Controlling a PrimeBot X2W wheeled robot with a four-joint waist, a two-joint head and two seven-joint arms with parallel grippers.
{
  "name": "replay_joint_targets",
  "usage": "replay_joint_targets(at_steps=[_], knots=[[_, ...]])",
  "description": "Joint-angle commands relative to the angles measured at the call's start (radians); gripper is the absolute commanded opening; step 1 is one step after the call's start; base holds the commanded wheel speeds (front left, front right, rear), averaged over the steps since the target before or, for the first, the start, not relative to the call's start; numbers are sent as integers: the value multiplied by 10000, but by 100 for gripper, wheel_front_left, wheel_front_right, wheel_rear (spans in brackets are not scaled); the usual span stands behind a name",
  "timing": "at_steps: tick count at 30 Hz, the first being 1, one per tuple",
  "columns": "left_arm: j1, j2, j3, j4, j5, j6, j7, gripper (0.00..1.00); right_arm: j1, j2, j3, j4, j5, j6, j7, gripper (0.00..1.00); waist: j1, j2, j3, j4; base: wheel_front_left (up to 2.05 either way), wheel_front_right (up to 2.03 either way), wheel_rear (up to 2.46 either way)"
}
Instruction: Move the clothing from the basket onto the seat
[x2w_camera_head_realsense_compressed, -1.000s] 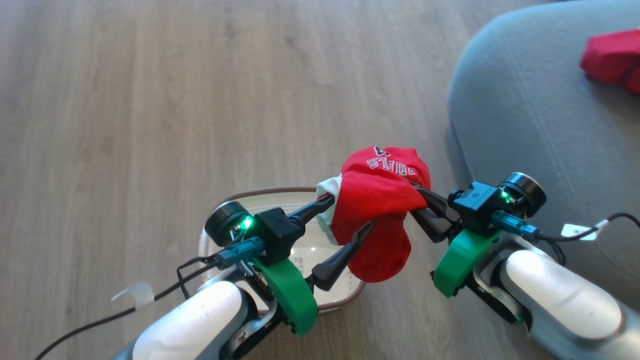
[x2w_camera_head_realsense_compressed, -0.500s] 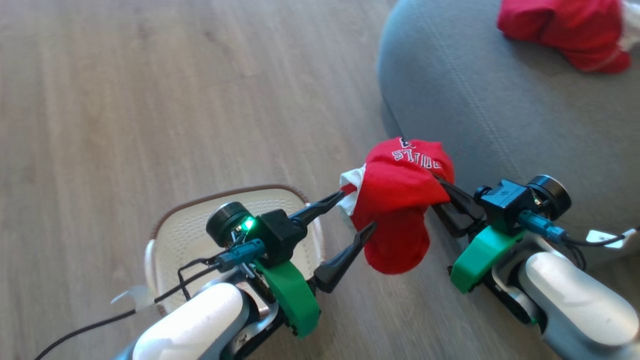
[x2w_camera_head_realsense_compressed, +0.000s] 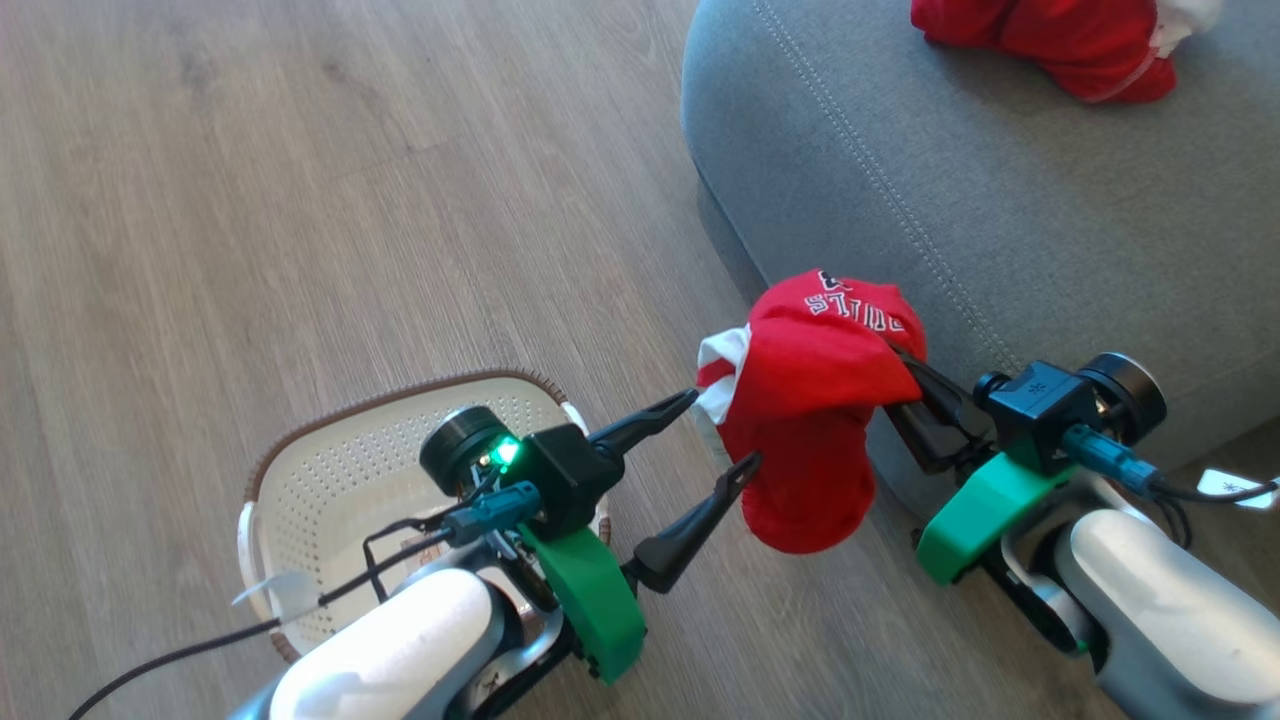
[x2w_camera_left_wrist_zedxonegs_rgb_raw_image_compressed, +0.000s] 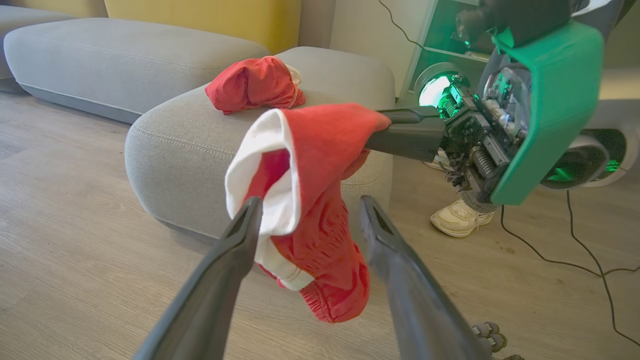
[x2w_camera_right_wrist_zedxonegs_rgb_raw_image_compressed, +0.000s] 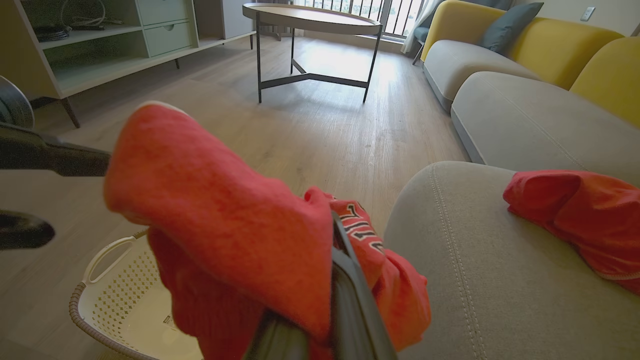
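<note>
The right hand (x2w_camera_head_realsense_compressed: 915, 385) is clamped on a soft bright red fabric garment with a white panel (x2w_camera_head_realsense_compressed: 810, 420), which hangs above the wooden floor (x2w_camera_head_realsense_compressed: 300, 200), just beside the large grey fabric seat (x2w_camera_head_realsense_compressed: 900, 200). The left hand (x2w_camera_head_realsense_compressed: 720, 430) has its fingers wide apart near this garment, over the edge of the cream-white perforated plastic basket (x2w_camera_head_realsense_compressed: 400, 392). A second red garment (x2w_camera_head_realsense_compressed: 1050, 40) lies on the seat.

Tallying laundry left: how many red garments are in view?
2. One red garment hangs from the shut right hand beside the seat; another garment lies on it. The basket is partly hidden, so more may be inside.
</note>
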Motion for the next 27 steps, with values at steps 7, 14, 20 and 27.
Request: replay_joint_targets(at_steps=[7,14,20,27], knots=[[-683,203,286,-432,60,15,107,100,203,21,-426,-304,-178,69,-111,0,0,0,328,163,0,0,0],[-870,442,275,-668,160,52,395,100,-38,339,-1226,-217,-410,69,-248,0,0,0,1048,162,0,0,0],[-1285,847,363,-1115,304,86,938,100,-713,745,-2678,213,-520,69,-439,0,0,0,2297,29,0,0,0],[-1715,1297,720,-1608,321,275,1438,100,-2793,1416,-4542,1417,-244,69,-567,0,0,0,3816,-88,0,0,0]])
